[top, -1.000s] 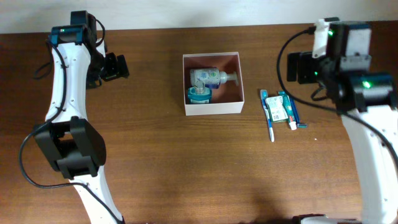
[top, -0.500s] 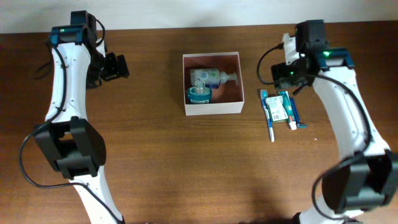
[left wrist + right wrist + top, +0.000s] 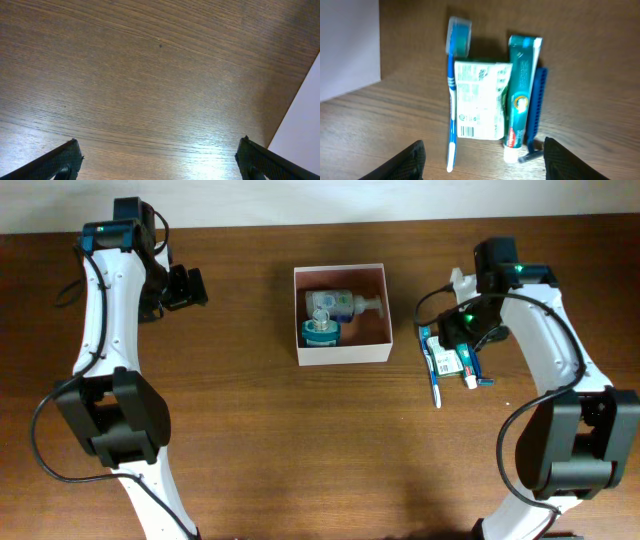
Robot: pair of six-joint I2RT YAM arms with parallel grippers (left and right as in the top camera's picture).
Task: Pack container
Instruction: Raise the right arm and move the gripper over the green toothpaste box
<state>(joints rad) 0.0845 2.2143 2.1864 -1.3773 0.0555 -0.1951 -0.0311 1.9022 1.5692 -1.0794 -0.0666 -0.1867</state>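
Over by the right arm, the right gripper (image 3: 483, 152) hangs with fingers partly open above toiletries lying side by side on the table (image 3: 250, 440): a blue toothbrush (image 3: 452, 95), a green-and-white packet (image 3: 480, 100), a toothpaste tube (image 3: 521, 90) and a blue razor (image 3: 538, 105). The container (image 3: 345, 352) sits mid-table near them, holding a pump bottle (image 3: 340, 306) and a round teal item (image 3: 320, 333). The left gripper (image 3: 159, 150), spread open, hovers well apart.
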